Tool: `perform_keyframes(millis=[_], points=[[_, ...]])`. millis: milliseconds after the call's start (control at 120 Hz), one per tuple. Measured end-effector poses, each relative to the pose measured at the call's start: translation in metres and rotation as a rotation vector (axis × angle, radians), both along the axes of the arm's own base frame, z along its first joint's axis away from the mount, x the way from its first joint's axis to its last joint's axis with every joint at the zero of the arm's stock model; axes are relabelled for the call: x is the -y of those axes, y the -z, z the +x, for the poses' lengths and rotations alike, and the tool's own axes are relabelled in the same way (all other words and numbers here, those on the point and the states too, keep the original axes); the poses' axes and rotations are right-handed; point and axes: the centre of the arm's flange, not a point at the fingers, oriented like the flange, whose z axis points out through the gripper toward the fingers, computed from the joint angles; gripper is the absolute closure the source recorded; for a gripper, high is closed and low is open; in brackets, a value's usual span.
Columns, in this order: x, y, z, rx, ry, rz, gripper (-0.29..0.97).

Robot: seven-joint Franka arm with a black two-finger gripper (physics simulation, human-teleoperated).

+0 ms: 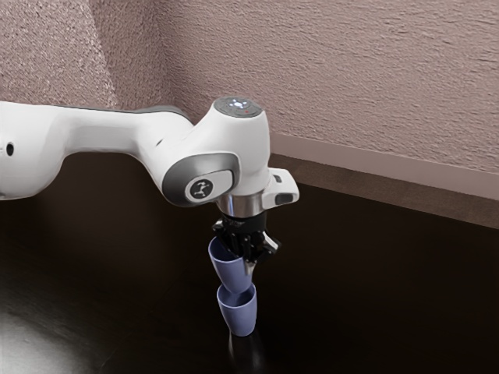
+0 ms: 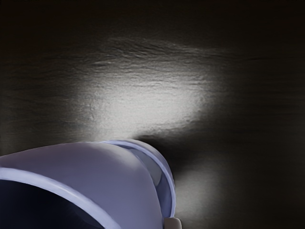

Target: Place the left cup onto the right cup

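Your tool (image 1: 251, 251) pinches the rim of the upper cup (image 1: 225, 270) (it leans, clearly tilted), whose base sits in the mouth of the lower cup (image 1: 239, 313). That lower cup stands upright on the dark counter (image 1: 374, 296), well apart from its wall-side edge.

No legible text, numbers or brand names found. One small white emblem (image 1: 201, 188) is seen on the grey rounded joint cap (image 1: 218, 173) of the white robot arm (image 1: 93, 148), above the black two-finger gripper (image 1: 253, 255), toward the exterior view's left. It cannot be read.
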Motion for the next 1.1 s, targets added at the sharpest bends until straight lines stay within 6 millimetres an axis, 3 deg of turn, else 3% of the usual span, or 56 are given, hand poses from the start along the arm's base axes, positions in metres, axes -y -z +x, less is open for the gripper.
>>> perform_keyframes(millis=[708,1100], points=[[-0.002,0.012,0.003,-0.014,-0.005,-0.006,0.78],[-0.013,0.016,0.006,-0.022,-0.027,-0.002,0.78]])
